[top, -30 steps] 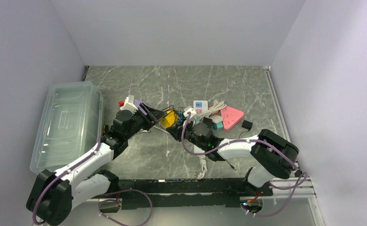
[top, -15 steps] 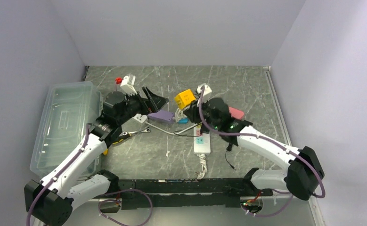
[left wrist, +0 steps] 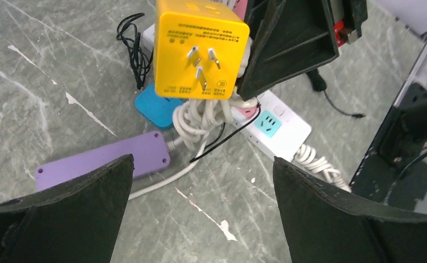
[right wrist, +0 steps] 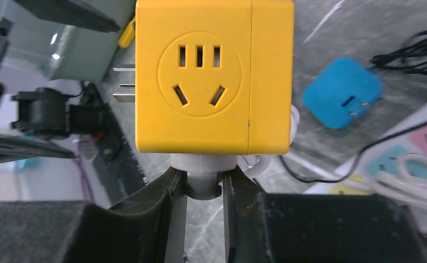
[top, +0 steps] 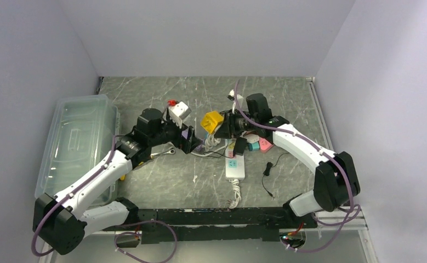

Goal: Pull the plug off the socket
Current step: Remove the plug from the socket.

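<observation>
Right claw (right wrist: 204, 189) is pinched tight on the white plug (right wrist: 204, 176), and the plug is seated in the yellow cube socket (right wrist: 211, 76), held up off the worktop (left wrist: 46, 98). Left claw (left wrist: 203, 186) gapes wide, gripping nothing, facing the cube's prongs. Purple power strip (left wrist: 104, 164) lies beneath the left claw.

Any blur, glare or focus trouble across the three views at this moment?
Top external: even, soft light, no hard glare on the table, no motion blur. Left wrist: yellow socket cube crisp, its print visible; left gripper open, its fingers dark and soft-edged. Right wrist: cube face sharp, the right gripper closed on the white plug slightly soft, background at left blurred.
</observation>
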### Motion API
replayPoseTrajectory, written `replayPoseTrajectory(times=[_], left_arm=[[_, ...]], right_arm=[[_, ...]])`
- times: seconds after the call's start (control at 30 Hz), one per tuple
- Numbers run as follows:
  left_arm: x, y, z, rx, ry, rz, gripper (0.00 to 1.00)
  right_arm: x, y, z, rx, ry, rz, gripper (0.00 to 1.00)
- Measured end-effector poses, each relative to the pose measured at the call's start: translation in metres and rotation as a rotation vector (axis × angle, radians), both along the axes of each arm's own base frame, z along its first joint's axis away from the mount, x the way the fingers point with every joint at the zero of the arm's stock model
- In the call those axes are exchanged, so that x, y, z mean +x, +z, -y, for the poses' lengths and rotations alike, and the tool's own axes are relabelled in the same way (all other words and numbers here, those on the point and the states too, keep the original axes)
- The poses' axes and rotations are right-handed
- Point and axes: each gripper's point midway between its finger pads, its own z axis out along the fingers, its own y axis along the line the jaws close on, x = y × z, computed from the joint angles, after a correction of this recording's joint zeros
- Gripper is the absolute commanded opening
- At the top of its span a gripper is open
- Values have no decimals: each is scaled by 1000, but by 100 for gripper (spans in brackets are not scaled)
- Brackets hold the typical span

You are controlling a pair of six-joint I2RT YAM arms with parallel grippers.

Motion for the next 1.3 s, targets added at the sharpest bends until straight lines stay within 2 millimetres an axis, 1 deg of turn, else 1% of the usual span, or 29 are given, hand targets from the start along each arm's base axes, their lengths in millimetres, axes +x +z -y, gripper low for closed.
replayPoseTrajectory(times=[0.17, 0.3, 0.37, 0.53, 0.7, 1.0, 1.2, 1.3], left_arm=[[-2, -21, 8, 78, -45, 34, 100], [2, -38, 16, 128, -58, 36, 100], [6, -42, 19, 141, -55, 42, 100], [15, -45, 21, 154, -31, 64, 100], [24, -49, 17, 181, 4, 79, 100], [26, -51, 13, 221, -4, 111, 100], [21, -49, 13, 220, -30, 125, 100], [17, -51, 14, 225, -61, 121, 100]], right_arm=[[-16, -7, -12, 56, 70, -122, 0], [-21, -6, -19, 89, 106, -153, 0], [-23, -4, -21, 101, 119, -156, 0], [-28, 1, -28, 122, 157, -146, 0], [-35, 1, -35, 121, 187, -132, 0], [-35, -5, -37, 109, 207, -114, 0], [-37, -5, -40, 93, 226, -102, 0], [-39, -9, -40, 77, 229, -106, 0]])
